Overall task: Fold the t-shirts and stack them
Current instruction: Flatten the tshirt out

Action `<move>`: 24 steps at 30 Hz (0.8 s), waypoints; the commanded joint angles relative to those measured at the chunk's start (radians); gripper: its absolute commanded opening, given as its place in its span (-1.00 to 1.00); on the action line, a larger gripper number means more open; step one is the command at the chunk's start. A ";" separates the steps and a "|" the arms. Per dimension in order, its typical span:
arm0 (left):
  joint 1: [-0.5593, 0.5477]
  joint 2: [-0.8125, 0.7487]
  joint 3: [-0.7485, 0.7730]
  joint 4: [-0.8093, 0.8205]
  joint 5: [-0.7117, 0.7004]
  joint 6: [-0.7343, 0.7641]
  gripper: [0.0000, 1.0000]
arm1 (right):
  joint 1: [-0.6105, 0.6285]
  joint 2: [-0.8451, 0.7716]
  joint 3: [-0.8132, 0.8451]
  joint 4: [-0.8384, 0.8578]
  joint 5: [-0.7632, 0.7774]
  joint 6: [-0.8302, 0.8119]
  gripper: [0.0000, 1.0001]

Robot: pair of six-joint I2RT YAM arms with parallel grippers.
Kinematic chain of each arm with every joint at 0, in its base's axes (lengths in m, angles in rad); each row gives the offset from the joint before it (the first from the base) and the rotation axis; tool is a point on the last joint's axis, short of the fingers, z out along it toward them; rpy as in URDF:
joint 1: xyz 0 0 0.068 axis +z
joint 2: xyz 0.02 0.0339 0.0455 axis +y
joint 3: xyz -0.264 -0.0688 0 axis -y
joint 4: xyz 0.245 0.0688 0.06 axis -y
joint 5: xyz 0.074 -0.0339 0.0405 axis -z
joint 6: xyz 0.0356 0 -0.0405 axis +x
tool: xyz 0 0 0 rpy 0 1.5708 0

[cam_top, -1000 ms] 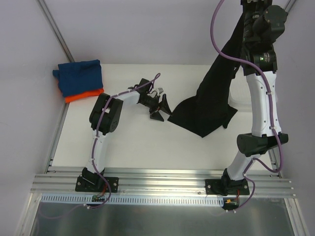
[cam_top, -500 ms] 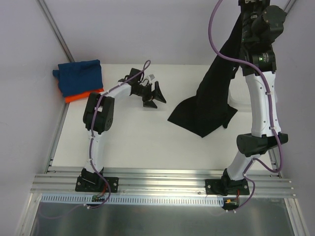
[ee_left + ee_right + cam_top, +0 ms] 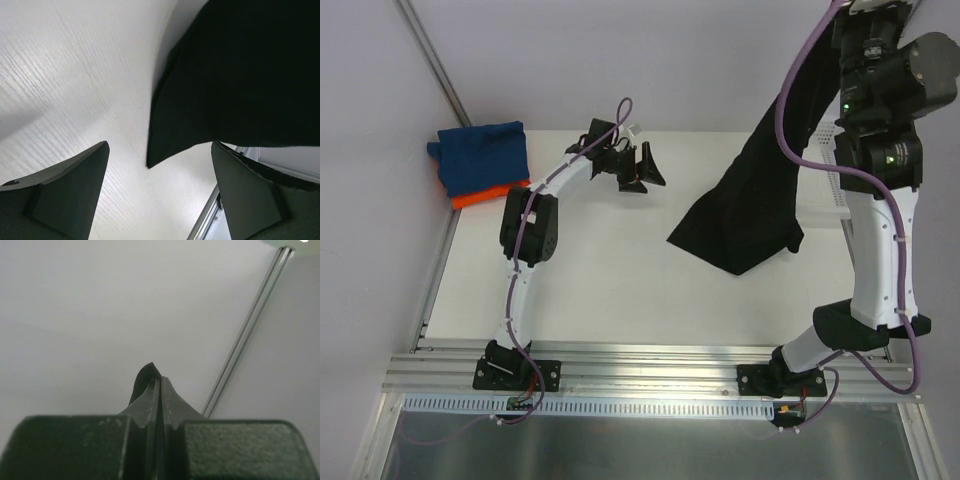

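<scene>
Hanging from the clenched right claw point(image 3: 160, 385) high at far right, the black t-shirt point(image 3: 750, 200) drapes toward the tabletop point(image 3: 600, 290), the left claw point(image 3: 640, 170) spread empty just left of it; that thin pinch could slip, dropping the shirt crumpled.
</scene>
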 commanded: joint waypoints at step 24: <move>0.233 -0.282 -0.081 0.009 -0.038 0.013 0.70 | 0.275 0.152 0.119 -0.079 -0.223 -0.043 -0.99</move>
